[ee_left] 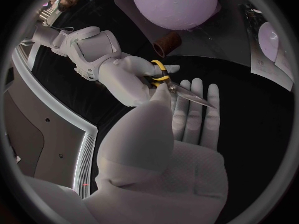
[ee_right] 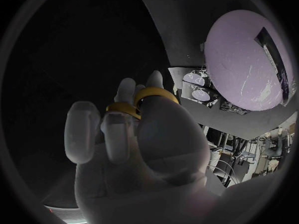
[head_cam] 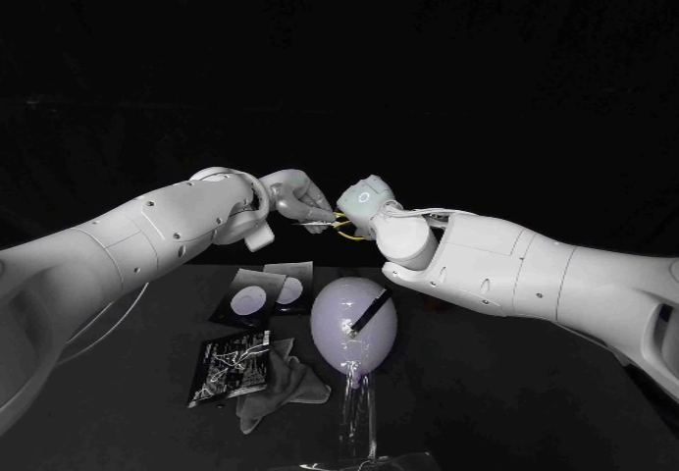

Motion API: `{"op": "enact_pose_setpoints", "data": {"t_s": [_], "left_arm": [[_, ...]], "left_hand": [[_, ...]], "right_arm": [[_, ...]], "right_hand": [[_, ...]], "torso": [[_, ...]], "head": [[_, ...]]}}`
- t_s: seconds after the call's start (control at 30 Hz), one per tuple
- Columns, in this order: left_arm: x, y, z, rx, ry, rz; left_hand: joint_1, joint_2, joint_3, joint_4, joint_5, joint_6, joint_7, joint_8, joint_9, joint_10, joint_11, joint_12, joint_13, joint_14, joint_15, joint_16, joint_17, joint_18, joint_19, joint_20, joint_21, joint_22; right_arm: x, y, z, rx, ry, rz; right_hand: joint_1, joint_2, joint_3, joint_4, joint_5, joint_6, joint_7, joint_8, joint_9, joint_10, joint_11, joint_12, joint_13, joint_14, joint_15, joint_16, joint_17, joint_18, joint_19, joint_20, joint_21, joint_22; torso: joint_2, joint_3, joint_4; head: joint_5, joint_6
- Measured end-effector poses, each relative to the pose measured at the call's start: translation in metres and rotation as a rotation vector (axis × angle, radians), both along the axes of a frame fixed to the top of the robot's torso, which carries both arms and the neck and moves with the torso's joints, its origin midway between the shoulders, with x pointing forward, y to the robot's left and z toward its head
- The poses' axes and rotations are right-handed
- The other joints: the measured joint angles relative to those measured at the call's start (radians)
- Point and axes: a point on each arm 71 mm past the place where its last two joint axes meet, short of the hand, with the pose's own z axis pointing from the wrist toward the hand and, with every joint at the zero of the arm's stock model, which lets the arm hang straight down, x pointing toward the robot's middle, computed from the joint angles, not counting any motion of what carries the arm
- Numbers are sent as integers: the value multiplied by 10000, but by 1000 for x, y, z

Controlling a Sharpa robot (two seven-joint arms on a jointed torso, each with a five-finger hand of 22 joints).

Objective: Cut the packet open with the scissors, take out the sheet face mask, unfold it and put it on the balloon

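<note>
Head view: black tabletop (head_cam: 524, 402), dark room; pale lilac balloon (head_cam: 333, 329) upright at centre. Fingers of the right hand (head_cam: 371, 201) hold yellow-handled scissors (ee_left: 184, 90) above it; left hand (head_cam: 297, 194) fingers straight beside the blades, grip cannot be told

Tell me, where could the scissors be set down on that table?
Bare table lies right of the balloon, under the right arm. Left of the balloon is crowded: packets and a crumpled dark grey cloth.
</note>
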Motion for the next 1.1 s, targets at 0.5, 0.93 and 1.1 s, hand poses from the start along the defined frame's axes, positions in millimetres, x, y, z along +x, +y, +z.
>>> {"op": "enact_pose_setpoints", "data": {"t_s": [0.5, 0.93, 1.1], "left_arm": [[-1, 0, -1, 121, 238, -1], [-2, -1, -3, 250, 534, -74], [-2, -2, -4, 291, 640, -98]], "left_hand": [[-380, -531, 70, 54, -1, 303, -130, 39, 56, 489, -89, -117, -8, 375, -127, 115, 197, -5, 94, -12, 49, -2], [-1448, -660, -350, 44, -1, 342, -128, -52, 12, 668, -99, -214, -6, 465, -143, 114, 334, -11, 125, 19, 76, -21], [-1350, -579, -271, -35, -1, 447, -199, -51, 12, 734, -165, -234, -5, 518, -196, 114, 377, -12, 128, 15, 76, -21]], "right_arm": [[-1, 2, -1, -80, -81, 78], [-3, 4, 0, -161, -245, 188], [-4, 4, 0, -160, -290, 227]], "right_hand": [[53, 21, 1, 56, 0, 55, -19, 0, -4, 0, 0, 0, -7, 0, 0, -1, -9, -1, 4, 6, 23, -5], [67, 9, 1, 56, 0, 69, 0, 0, 5, 0, 0, 0, 13, 0, 0, -12, -6, -2, 7, 42, 49, -5], [91, 34, 1, 56, 0, 70, 0, 0, 5, 0, 0, 0, 13, 0, 0, -16, 0, -3, 6, 42, 48, -2]], "torso": [[6, -4, 5], [7, 1, 5], [7, 1, 0]], "head": [[-21, -45], [-16, -51], [-21, -58]]}}
